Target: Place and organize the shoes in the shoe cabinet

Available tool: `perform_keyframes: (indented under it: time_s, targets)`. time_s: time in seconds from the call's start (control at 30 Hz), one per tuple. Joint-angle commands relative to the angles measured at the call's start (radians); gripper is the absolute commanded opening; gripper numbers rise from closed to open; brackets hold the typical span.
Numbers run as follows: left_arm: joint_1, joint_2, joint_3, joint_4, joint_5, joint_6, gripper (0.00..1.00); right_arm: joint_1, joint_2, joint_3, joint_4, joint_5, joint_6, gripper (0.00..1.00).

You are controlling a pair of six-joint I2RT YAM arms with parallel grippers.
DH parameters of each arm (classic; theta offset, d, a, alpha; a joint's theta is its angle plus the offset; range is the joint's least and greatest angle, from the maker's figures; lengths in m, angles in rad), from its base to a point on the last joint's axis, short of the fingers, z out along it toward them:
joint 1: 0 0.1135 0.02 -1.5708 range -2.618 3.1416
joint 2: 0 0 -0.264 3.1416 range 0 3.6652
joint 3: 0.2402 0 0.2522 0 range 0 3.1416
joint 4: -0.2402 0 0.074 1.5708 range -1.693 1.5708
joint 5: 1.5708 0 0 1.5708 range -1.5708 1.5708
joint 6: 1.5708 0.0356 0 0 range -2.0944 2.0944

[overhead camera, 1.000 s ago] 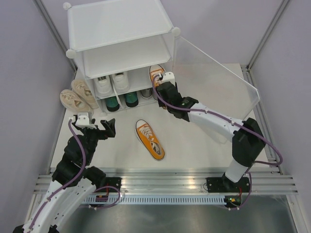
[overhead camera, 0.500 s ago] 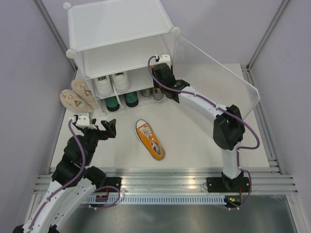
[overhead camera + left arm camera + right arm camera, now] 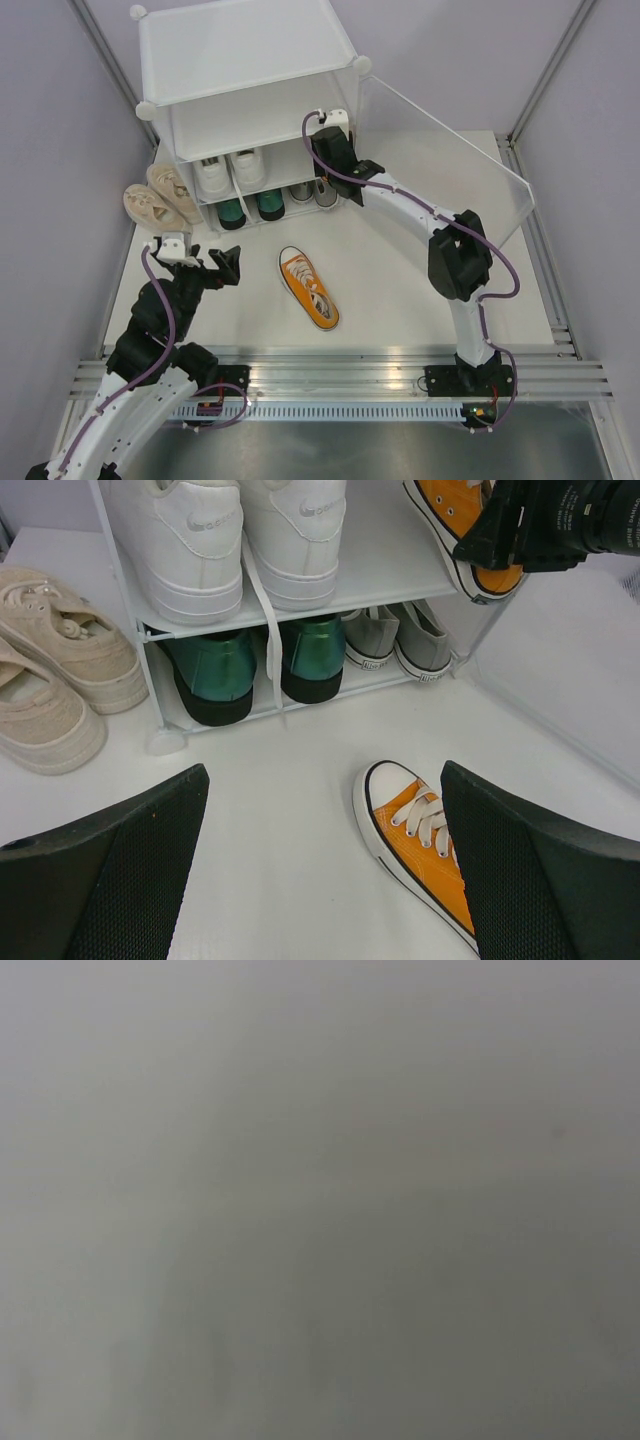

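Note:
The white shoe cabinet (image 3: 240, 50) holds white shoes (image 3: 230, 540) on its middle tier, and dark green shoes (image 3: 260, 660) and grey shoes (image 3: 400, 640) on the bottom tier. My right gripper (image 3: 500, 540) reaches into the middle tier on the right, shut on an orange shoe (image 3: 455, 520). The right wrist view is blank grey. The other orange shoe (image 3: 308, 288) lies on the table, toe toward the cabinet. My left gripper (image 3: 325, 870) is open and empty, high over the table left of that shoe. Beige shoes (image 3: 160, 195) lie left of the cabinet.
The clear door panel (image 3: 450, 160) stands open to the cabinet's right, behind my right arm. Grey walls close in both sides. A metal rail (image 3: 340, 375) runs along the near table edge.
My right arm has stretched forward and carried the orange shoe from in front of the cabinet into the middle tier. The left arm has not moved.

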Motion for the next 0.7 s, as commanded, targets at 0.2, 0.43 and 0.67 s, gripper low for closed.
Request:
perform_keyframes:
  time_s: [0.2, 0.43, 0.67]
  targets:
    - [-0.006, 0.003, -0.01, 0.041, 0.04, -0.002, 1.0, -0.019, -0.001, 0.058, 0.129, 0.001, -0.011, 0.74]
    - [-0.006, 0.006, -0.01, 0.043, 0.045, 0.001, 1.0, -0.019, -0.033, 0.035, 0.131, -0.006, -0.008, 0.84]
    - [-0.006, 0.006, -0.01, 0.043, 0.051, 0.003, 1.0, -0.019, -0.118, -0.052, 0.149, -0.018, 0.004, 0.84]
